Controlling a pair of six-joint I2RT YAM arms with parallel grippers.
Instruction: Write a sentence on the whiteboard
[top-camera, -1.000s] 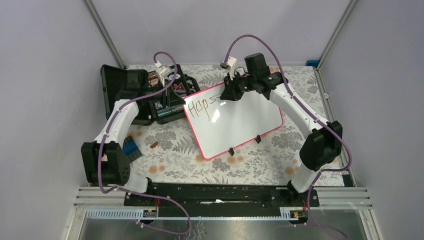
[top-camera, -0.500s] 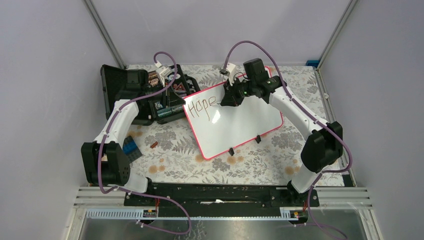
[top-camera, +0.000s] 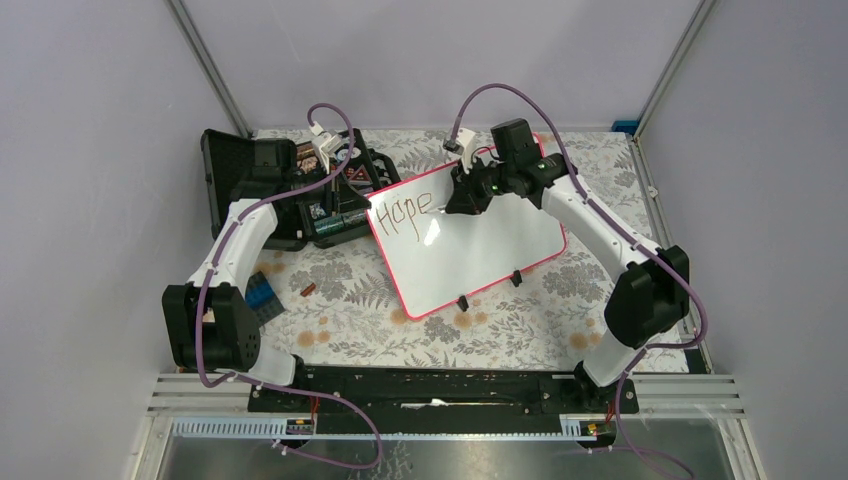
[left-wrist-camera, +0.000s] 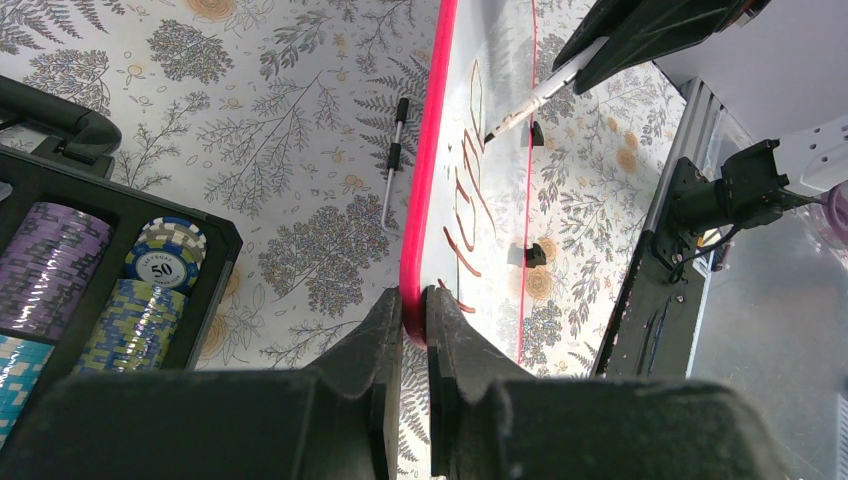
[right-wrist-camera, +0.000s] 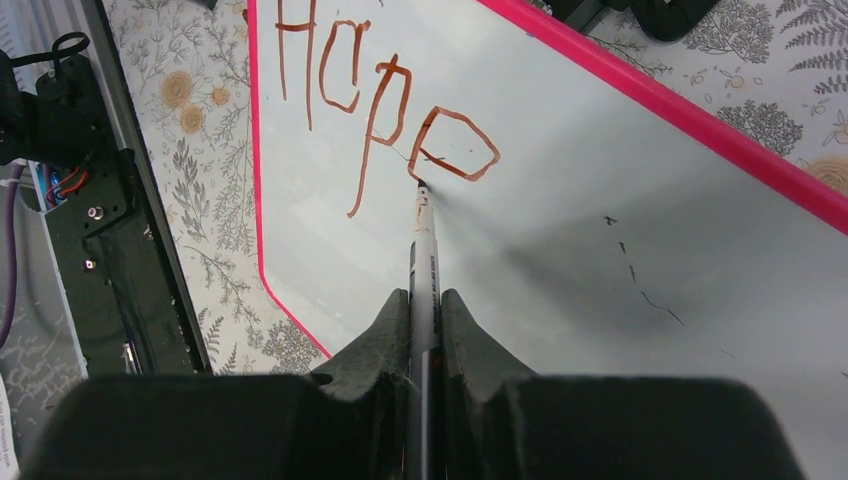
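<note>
Currently we see L gripper (left-wrist-camera: 413, 305) pinching the whiteboard (top-camera: 480, 250) at its far-left corner, board mid-table. R gripper (right-wrist-camera: 425, 300) is clamped on marker (right-wrist-camera: 424, 250), tip touching the sentence (right-wrist-camera: 385, 90), which reads "Hope".

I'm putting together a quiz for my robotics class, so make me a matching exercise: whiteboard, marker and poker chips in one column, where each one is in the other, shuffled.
1. whiteboard
2. marker
3. poker chips

A. stacked in the black case
B. clamped in the right gripper, tip at the word "Hope"
C. edge pinched by the left gripper

Pairs: 1-C, 2-B, 3-A
</note>
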